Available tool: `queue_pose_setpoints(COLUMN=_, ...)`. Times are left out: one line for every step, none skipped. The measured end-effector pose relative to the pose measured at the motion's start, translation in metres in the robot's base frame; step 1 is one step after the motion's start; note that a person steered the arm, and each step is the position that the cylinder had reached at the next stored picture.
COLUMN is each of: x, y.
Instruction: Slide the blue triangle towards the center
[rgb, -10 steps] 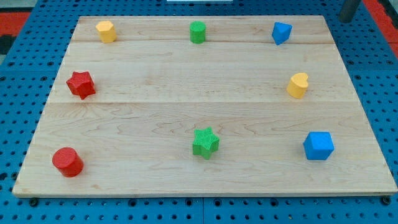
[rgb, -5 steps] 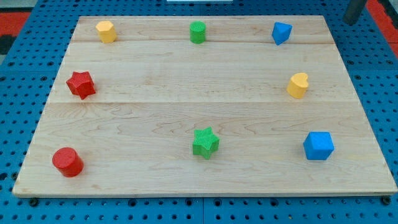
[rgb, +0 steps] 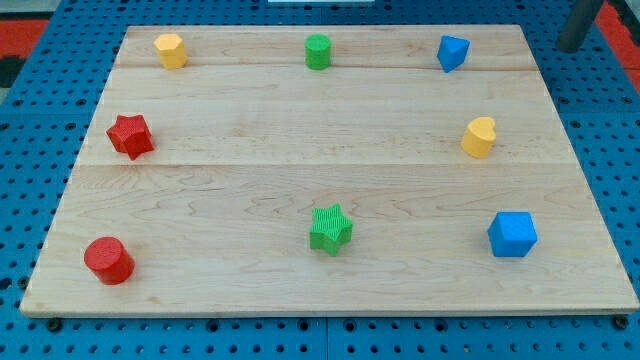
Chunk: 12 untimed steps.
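One step: I'm lining up, nothing touched yet
my tip (rgb: 570, 48): hanging off-board, right of the blue triangle (rgb: 452, 52); no fingers here
next: needs getting behind it, top-right side

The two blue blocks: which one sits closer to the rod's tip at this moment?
The blue triangle at the view's top right. My tip is off the board just to its right, while the blue cube lies far lower, near the view's bottom right.

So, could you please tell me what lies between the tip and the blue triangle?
Nothing: the camera view shows only bare board and blue pegboard between my tip and the blue triangle.
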<state>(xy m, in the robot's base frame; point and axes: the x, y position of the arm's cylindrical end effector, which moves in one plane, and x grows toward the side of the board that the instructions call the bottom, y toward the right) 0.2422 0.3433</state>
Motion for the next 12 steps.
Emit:
queue_pose_setpoints(x=0.002, y=-0.014)
queue_pose_setpoints(x=0.002, y=-0.045)
queue_pose_setpoints(x=0.005, y=-0.073)
queue_pose_setpoints(x=0.015, y=-0.098)
queue_pose_setpoints(x=0.008, y=-0.121)
queue_pose_setpoints(x=0.008, y=-0.12)
queue_pose_setpoints(x=0.008, y=-0.118)
queue_pose_setpoints(x=0.008, y=-0.118)
queue_pose_setpoints(x=0.008, y=-0.118)
queue_pose_setpoints(x=0.006, y=-0.119)
queue_pose_setpoints(x=0.0, y=-0.12)
queue_pose_setpoints(x=-0.004, y=-0.127)
